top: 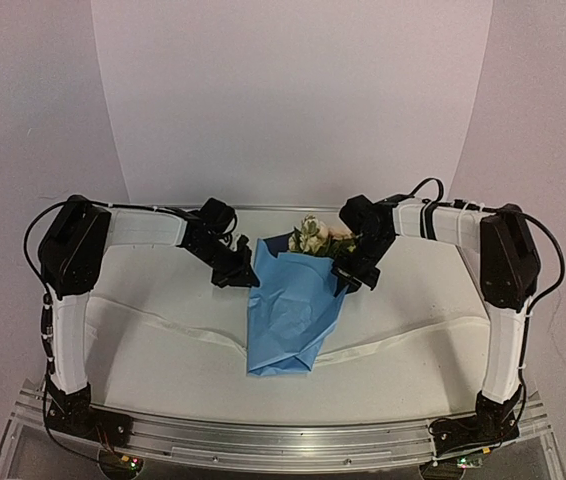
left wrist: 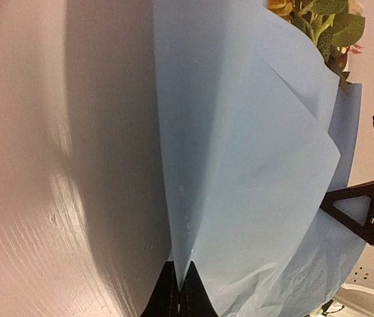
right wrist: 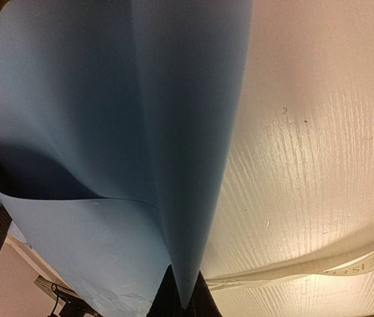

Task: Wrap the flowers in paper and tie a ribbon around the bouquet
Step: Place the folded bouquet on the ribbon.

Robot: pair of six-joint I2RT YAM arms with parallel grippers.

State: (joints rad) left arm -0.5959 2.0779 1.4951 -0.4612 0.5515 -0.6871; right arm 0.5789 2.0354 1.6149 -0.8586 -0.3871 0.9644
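Stems of flowers (top: 313,236) & mid ribbon (right wrist: 332,265) hidden under paper (top: 293,305).

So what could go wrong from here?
The left fingers and right fingers each pinch only a thin edge of the paper. A pull could tear it or slip off, opening the wrap around the flowers. The ribbon lies under the paper with both arms occupied, so releasing to fetch it may loosen the cone.

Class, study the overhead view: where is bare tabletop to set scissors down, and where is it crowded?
Bare table lies between the ribbon and the near edge, left and right of the paper. Crowded: the centre, where the left end effector and right end effector pinch its edges by the flowers.
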